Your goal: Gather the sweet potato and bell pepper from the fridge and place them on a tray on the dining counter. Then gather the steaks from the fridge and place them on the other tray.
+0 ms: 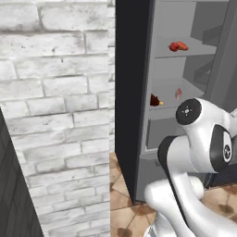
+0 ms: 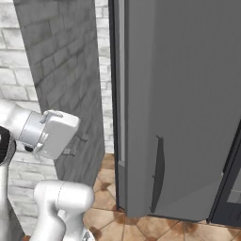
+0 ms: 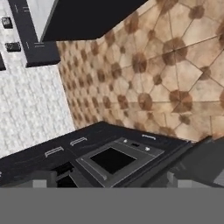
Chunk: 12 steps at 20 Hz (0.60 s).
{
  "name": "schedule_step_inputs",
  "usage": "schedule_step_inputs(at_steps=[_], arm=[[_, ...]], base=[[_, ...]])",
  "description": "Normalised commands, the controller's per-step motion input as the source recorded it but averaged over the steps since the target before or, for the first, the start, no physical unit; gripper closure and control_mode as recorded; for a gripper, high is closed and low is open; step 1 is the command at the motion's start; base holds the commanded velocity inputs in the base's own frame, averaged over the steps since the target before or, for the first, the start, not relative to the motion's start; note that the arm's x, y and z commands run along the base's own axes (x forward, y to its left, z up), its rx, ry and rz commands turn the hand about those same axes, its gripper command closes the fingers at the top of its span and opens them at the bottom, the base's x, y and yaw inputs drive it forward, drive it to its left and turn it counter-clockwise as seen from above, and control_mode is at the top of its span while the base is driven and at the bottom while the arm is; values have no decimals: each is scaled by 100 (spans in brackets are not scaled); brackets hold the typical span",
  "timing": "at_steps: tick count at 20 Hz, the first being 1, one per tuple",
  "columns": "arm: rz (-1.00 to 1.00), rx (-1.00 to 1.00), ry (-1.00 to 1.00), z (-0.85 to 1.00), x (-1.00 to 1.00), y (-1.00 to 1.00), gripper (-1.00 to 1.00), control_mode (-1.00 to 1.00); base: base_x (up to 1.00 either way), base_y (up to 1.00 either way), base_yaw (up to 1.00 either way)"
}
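Note:
The fridge (image 1: 185, 134) stands open, its grey shelves facing me. On an upper shelf lie a bright red rounded item (image 1: 178, 46) and a longer orange one, probably the bell pepper and the sweet potato. One shelf lower sit a dark red lump (image 1: 155, 100) and a small pinkish piece (image 1: 178, 94); I cannot tell whether they are the steaks. The fridge door (image 2: 188, 94) with its curved dark handle (image 2: 157, 175) swings out to the right. My gripper (image 3: 114, 180) is open and empty, well short of the shelves, and looks out over the kitchen floor. The trays are out of view.
A white brick wall (image 1: 51, 106) borders the fridge on the left. My white arm (image 1: 199, 139) stands in front of the lower shelves. The hand view takes in a brown tiled floor (image 3: 175, 65), dark cabinets with an oven (image 3: 113, 159), and what seems the dining counter (image 3: 87, 17).

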Motion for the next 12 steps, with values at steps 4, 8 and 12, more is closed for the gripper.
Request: schedule_step_inputs(at_steps=[4, 8, 12], arm=[[41, -4, 30, -49, 46, 13, -100, -100], [31, -12, 52, -30, 16, 2, -100, -100], [37, -14, 45, -16, 4, -3, -100, -100]], base=[[0, 0, 0], [0, 0, 0], [0, 0, 0]])
